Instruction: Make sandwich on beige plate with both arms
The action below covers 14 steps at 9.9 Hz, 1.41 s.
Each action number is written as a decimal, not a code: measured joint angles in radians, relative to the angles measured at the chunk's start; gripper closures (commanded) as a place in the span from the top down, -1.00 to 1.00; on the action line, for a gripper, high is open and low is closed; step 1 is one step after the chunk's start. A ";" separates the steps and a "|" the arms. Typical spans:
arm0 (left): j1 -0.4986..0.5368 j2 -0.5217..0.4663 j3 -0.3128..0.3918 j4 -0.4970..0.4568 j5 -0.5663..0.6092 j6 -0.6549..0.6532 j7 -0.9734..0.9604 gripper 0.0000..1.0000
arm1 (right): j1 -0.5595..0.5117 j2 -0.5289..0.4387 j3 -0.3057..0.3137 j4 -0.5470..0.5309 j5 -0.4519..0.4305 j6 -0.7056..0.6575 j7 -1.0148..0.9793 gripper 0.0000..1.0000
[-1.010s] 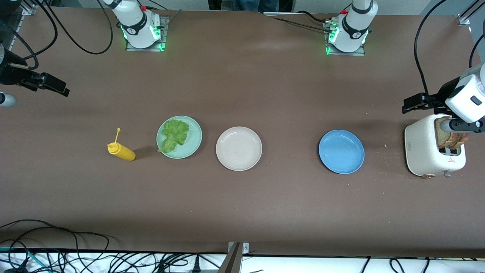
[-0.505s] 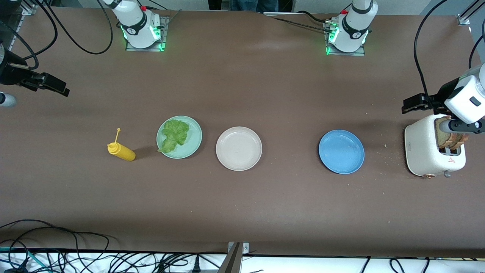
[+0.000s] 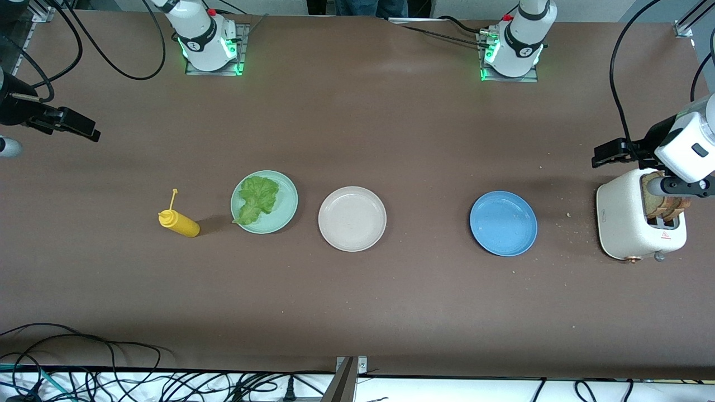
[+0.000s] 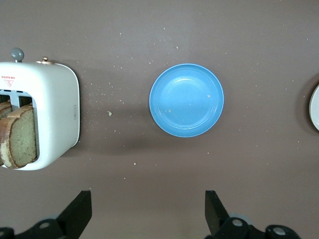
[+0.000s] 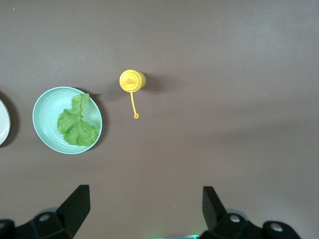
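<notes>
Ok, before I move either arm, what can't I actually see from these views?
- Bread slices: lower parts hidden in the toaster; in the front view the left arm covers their tops.
- Beige plate: cut off by the frame edge in both wrist views.
- Right gripper: the front view's edge cuts its arm.

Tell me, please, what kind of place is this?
Most likely a robotics lab set up as a mock kitchen. Two robot arms are bolted to a brown table, loose cables lie along its edge, and kitchen props sit on it: a toaster with bread, plates, and a yellow squeeze bottle.
</notes>
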State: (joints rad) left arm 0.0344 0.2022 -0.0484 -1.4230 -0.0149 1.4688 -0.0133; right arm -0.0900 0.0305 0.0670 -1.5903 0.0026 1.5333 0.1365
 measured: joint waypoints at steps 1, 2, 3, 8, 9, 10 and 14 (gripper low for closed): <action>0.000 0.000 0.000 0.000 0.000 0.000 0.000 1.00 | 0.000 0.000 -0.005 0.000 0.000 0.000 -0.002 1.00; 0.000 0.000 0.000 0.000 0.000 0.000 0.000 1.00 | 0.000 0.000 -0.008 -0.002 0.000 0.000 -0.005 1.00; 0.000 0.000 0.000 0.000 0.000 0.000 0.000 1.00 | 0.000 0.000 -0.008 -0.004 0.000 0.000 -0.006 1.00; 0.018 0.002 0.002 0.000 0.000 0.000 0.000 1.00 | 0.000 0.000 -0.008 -0.006 0.000 0.000 -0.015 1.00; 0.032 0.004 0.003 0.000 0.000 0.000 0.003 1.00 | 0.000 0.000 -0.008 -0.006 0.001 0.000 -0.016 1.00; 0.051 0.009 0.004 0.000 0.000 0.000 0.026 1.00 | 0.000 0.000 -0.008 -0.006 0.001 0.000 -0.016 1.00; 0.169 0.042 0.007 -0.002 0.007 0.047 0.170 1.00 | 0.000 0.000 -0.008 -0.008 0.001 0.000 -0.016 1.00</action>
State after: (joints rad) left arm 0.2035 0.2438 -0.0413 -1.4255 -0.0074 1.5157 0.1564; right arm -0.0903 0.0307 0.0587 -1.5988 0.0037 1.5333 0.1201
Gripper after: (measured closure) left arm 0.000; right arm 0.000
